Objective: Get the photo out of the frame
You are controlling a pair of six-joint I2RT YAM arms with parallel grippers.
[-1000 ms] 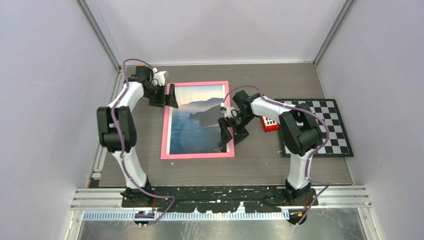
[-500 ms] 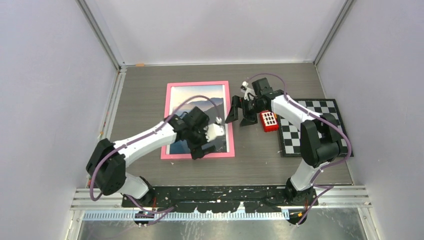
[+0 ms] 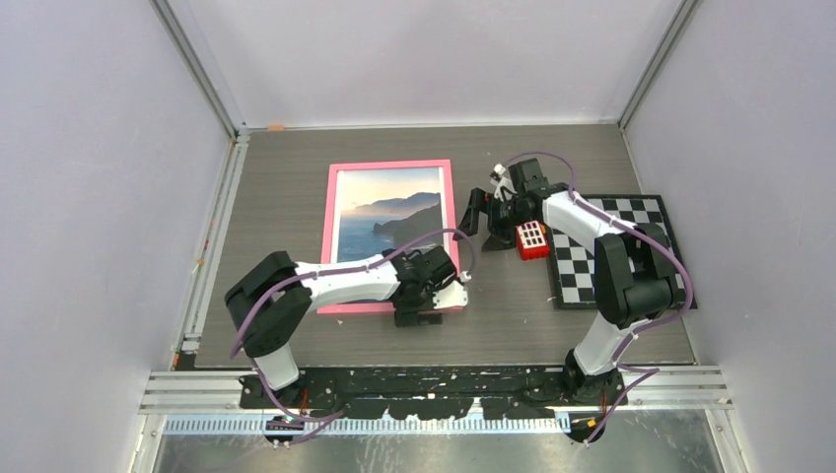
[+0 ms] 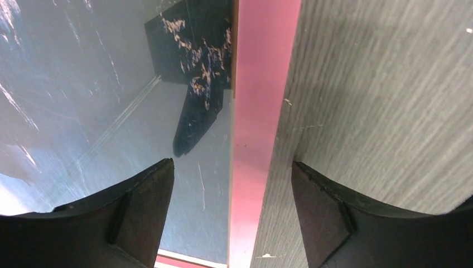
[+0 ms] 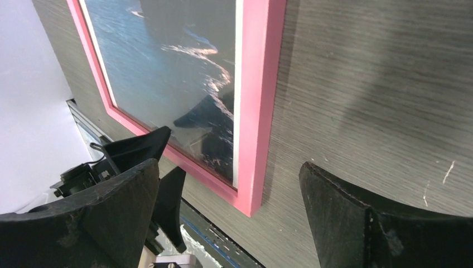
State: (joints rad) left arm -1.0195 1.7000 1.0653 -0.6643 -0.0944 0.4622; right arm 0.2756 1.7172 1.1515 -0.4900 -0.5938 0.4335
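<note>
Position: frame [image 3: 388, 165] flat, face up, mid-table; photo [image 3: 389, 212] inside it.
Pincers: my left pincer [image 4: 231, 164] open, straddling near right border; my right pincer [image 5: 228, 164] open, beside right edge.
Risk: thin border may slip my pinch; frame skids, fingertip scrapes glossy front.

Pink frame [image 3: 387, 165], grey woodgrain table [image 3: 286, 177].
Photo [image 3: 389, 212] inside the frame: blue water, dark mountains, peach sky; right of it, red block [image 3: 532, 239], black-and-white checkerboard [image 3: 646, 212].

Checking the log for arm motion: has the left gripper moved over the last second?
Yes. The left gripper has swung from the frame's far left corner, across the picture, to its near right corner.
</note>
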